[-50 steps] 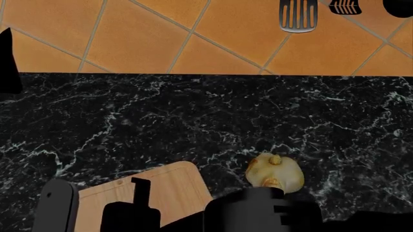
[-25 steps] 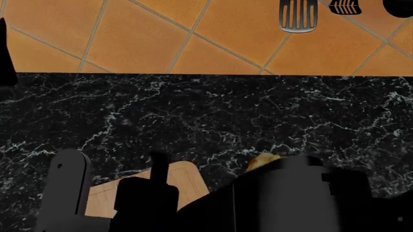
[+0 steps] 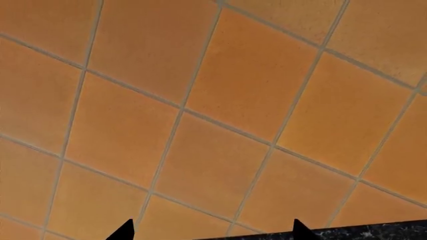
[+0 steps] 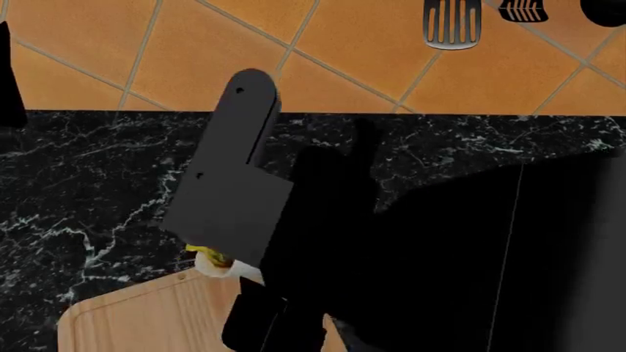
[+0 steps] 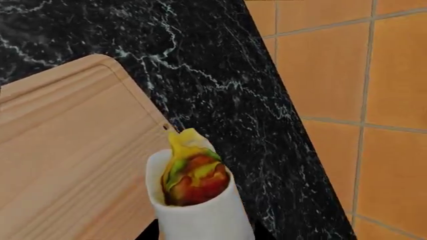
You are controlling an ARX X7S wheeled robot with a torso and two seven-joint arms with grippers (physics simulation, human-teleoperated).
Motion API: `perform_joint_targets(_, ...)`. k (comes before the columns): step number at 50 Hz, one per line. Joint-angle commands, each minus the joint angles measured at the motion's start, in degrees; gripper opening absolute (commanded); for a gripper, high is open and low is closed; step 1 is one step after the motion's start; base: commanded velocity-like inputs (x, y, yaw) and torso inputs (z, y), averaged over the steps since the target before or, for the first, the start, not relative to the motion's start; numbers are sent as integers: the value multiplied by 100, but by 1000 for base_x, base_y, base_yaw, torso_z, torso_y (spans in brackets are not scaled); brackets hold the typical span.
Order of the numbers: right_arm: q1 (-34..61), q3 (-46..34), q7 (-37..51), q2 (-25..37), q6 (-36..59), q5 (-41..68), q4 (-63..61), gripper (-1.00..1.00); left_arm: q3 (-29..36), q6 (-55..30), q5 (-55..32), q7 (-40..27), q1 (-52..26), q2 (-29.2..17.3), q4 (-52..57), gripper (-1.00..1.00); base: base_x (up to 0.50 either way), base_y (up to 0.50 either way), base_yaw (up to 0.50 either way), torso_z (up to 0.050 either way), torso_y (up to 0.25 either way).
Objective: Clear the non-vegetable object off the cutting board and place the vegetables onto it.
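The non-vegetable object, a white wrap (image 5: 197, 200) with red, yellow and green filling at its end, sits between my right gripper's (image 5: 200, 233) dark fingers (image 5: 149, 233), which are shut on it. It hangs over a corner of the light-wood cutting board (image 5: 67, 150). In the head view only the wrap's end (image 4: 220, 265) shows, beside the board (image 4: 137, 319). My left gripper (image 4: 308, 110) is raised toward the wall and stands open and empty, its fingertips (image 3: 123, 231) far apart. The vegetables are hidden behind my arms or out of view.
The black marble counter (image 4: 88, 183) runs back to an orange tiled wall (image 4: 196, 51). A slotted spatula (image 4: 452, 26) and another utensil (image 4: 523, 10) hang on the wall at the far right. A dark shape (image 4: 10, 73) sits at the left edge.
My right gripper has swung up from the bottom of the view toward the wall. The black arms now cover the pale bulb. The wrap's end has come into sight by the board.
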Motion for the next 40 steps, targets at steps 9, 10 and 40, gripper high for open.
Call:
perform_joint_targets(9,487,197,52,324,149,-554,754,-100,-92,-74,-1,70,-156,116,-18,100,24,0,-3,0,0)
perform_joint_targets(10,523,82,12,340,141,-737,759,-100,-95,-81,-7,65,-162,114,-13,100,25,0,0,0,0)
perform_joint_targets(40,-328,-150,453,879,-514,-1676,2357,-100,77,33,-35,-16,-195,18,-48,100,25,0,-3,0,0)
